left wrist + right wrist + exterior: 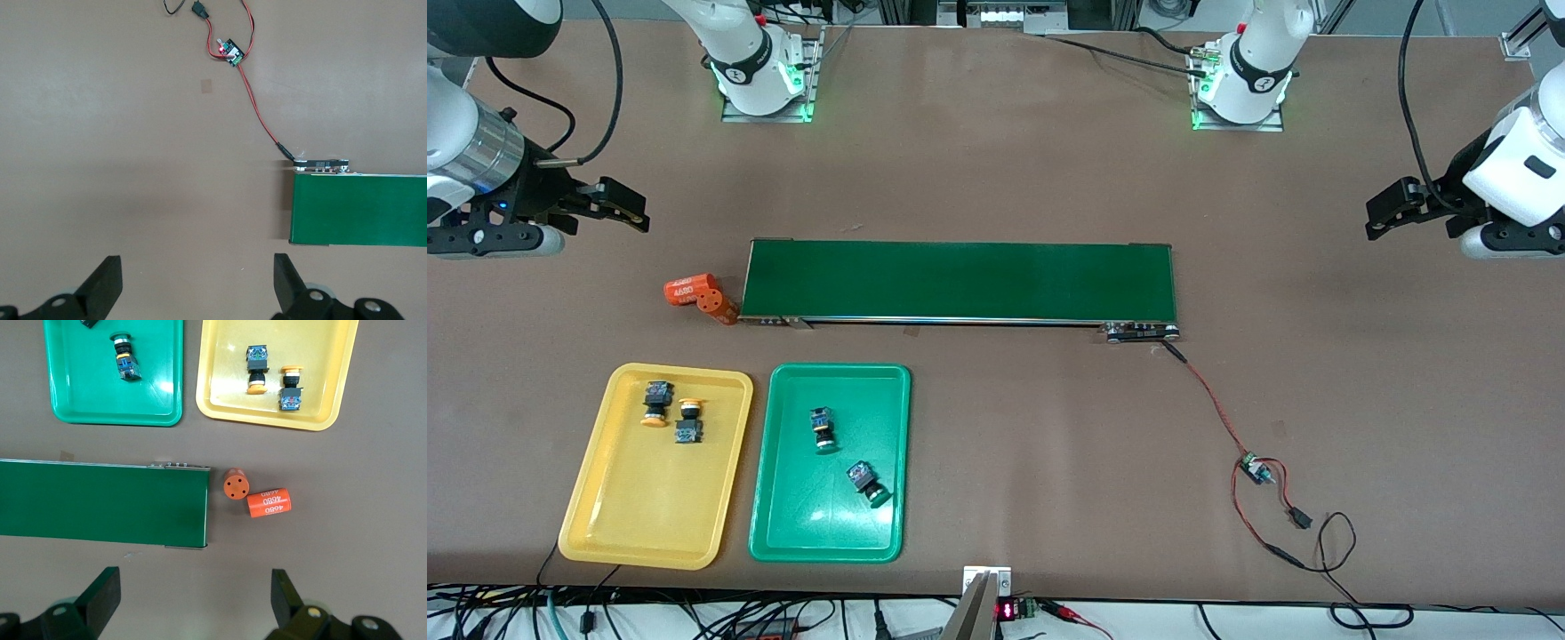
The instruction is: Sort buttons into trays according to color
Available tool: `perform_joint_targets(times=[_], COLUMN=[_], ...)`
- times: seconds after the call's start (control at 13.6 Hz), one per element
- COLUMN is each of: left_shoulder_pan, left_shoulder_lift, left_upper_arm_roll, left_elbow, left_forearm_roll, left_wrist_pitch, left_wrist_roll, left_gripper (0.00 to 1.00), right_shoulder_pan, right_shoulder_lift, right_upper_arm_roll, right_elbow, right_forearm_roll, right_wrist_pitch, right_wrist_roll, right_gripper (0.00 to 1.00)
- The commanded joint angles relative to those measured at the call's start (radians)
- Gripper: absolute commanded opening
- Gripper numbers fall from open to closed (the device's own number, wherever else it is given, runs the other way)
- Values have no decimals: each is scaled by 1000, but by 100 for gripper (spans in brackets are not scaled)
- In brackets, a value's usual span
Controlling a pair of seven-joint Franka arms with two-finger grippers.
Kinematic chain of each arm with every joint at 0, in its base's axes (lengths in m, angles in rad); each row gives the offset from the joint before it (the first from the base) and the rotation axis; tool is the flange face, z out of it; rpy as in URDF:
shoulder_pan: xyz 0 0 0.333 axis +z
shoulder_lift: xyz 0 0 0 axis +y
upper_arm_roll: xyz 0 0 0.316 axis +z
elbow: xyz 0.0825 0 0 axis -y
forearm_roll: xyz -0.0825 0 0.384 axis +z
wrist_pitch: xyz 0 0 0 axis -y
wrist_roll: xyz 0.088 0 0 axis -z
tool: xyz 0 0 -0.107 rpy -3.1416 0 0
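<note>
While both arms wait with fingers apart and empty, the left claw (1375, 216) hangs over bare worktop (996, 160) at its own end and the right claw (639, 206) at the other. Two yellow-orange buttons (656, 402) lie in the yellow tray (596, 507); two green buttons (823, 429) lie in the green tray (783, 524) beside it. Both trays sit nearer the front camera than the conveyor belt (960, 280).

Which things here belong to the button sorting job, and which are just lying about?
Job:
yellow buttons
green buttons
yellow tray
green tray

Lying about:
orange cylinders
conveyor belt
wired circuit board
</note>
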Motion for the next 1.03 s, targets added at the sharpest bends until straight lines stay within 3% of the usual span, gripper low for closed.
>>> perform_joint_targets(times=[0.0, 0.96], left_shoulder_pan=[-1, -1], left_shoulder_lift=[1, 1], left_upper_arm_roll=[2, 2], left_elbow=[20, 20], left_forearm_roll=[-14, -14], left_wrist_pitch=[-21, -31], left_wrist_roll=[9, 8], left_gripper=[100, 100], right_shoulder_pan=[-13, -13], right_shoulder_lift=[5, 3], right_upper_arm_roll=[11, 9], right_elbow=[11, 14], right_forearm_roll=[18, -25], right_wrist_pitch=[2, -1], right_wrist_roll=[12, 12], right_gripper=[100, 100])
